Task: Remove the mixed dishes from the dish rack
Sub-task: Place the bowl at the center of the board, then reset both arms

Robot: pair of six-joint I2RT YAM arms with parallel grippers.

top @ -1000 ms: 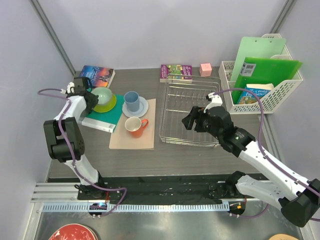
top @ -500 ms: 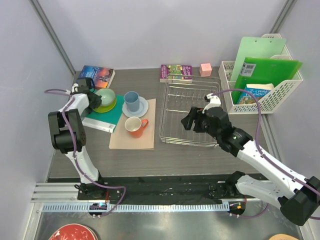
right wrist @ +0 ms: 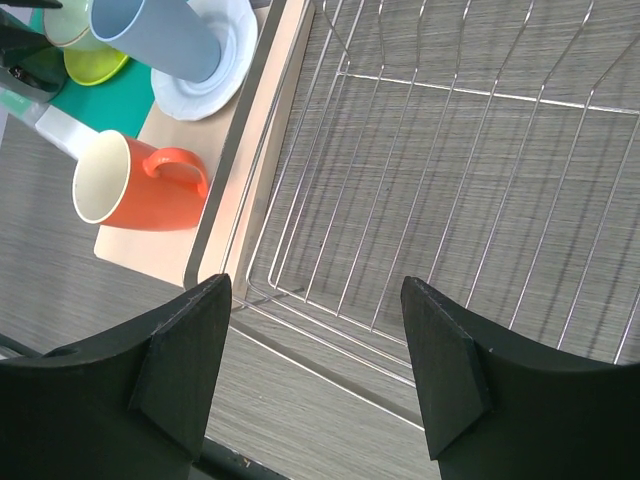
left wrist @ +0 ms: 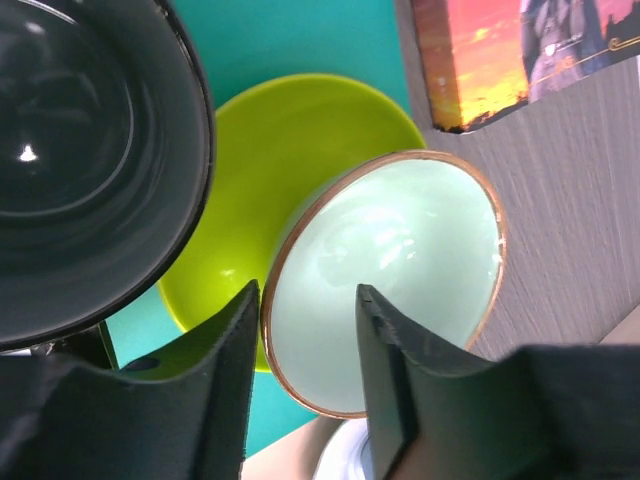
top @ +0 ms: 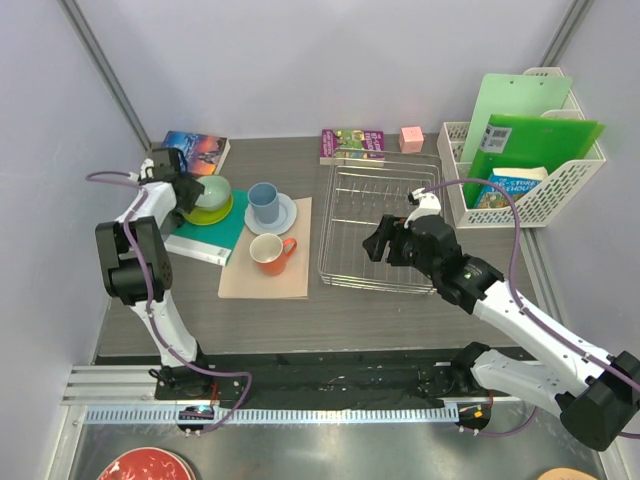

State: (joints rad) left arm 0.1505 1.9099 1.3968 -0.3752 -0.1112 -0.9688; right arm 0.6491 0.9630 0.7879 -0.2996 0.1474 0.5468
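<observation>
The sage-green bowl (top: 212,188) sits in the lime-green plate (top: 226,208) on a teal book. My left gripper (top: 190,192) is open; in the left wrist view (left wrist: 305,295) one finger is outside the bowl's (left wrist: 400,250) rim over the plate (left wrist: 250,200), the other inside. The light blue cup (top: 264,203) stands mouth up on the white plate (top: 287,216). The orange mug (top: 268,252) lies on a tan mat. The silver dish rack (top: 327,225) holds nothing. My right gripper (top: 378,240) is open and empty above its middle.
The teal book (top: 205,240) and tan mat (top: 265,282) lie left of the rack. Two books (top: 195,150) (top: 352,143) and a pink cube (top: 411,138) sit at the back. A white slotted basket (top: 560,185) with green folders stands at the right. A red plate (top: 145,466) lies below the table's near edge.
My left gripper has shifted slightly back and right along the bowl's rim, and its arm has swung. The right arm has barely moved.
</observation>
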